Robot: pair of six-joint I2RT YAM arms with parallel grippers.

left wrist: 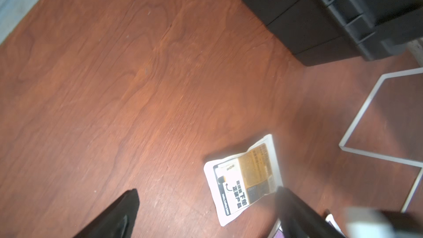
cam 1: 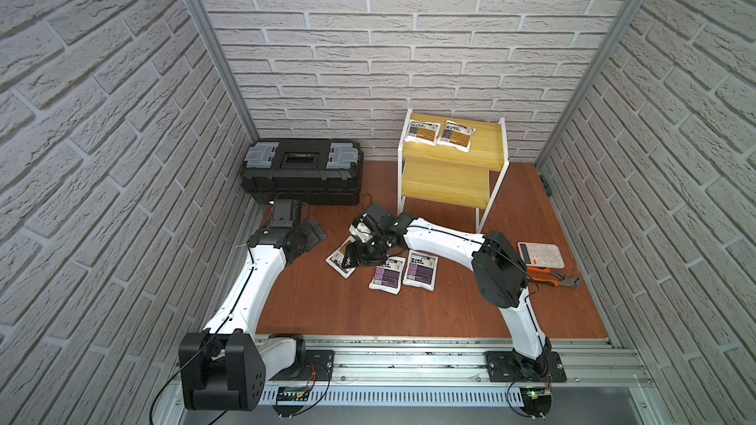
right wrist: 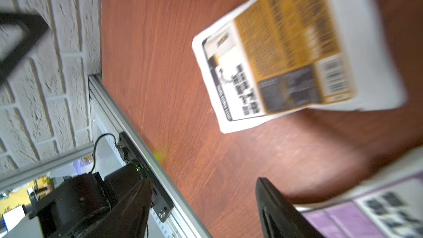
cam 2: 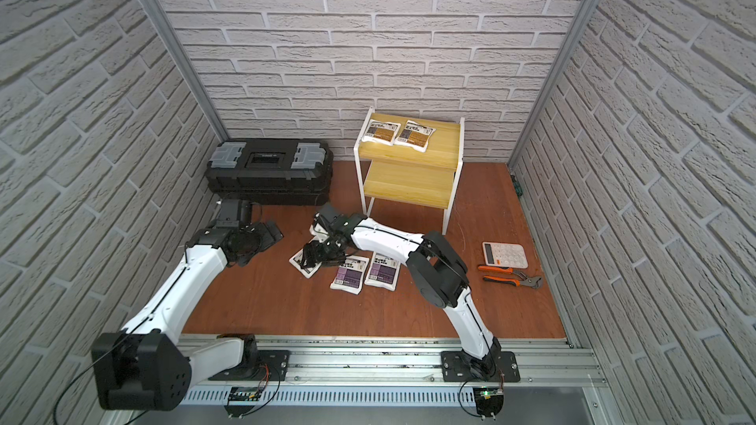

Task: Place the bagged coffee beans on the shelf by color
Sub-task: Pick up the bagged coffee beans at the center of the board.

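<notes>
**Two bagged, three to go**

Left pincer sits wide and empty by the toolbox; the last yellow pouch lies on the surface under the right pincer, also wide and empty; two purple pouches lie just beside; two shelved yellow pouches are on the shelf top tier, lower tier bare.

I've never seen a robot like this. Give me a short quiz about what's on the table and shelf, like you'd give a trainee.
1. How many pouches lie on the top board of the shelf?
2. True or false: the two purple pouches lie on the shelf's lower board.
3. The open right gripper is nearest to: A the calculator, B a yellow pouch, C the toolbox.
Key: 1. Two. 2. False; they lie on the table. 3. B.
</notes>
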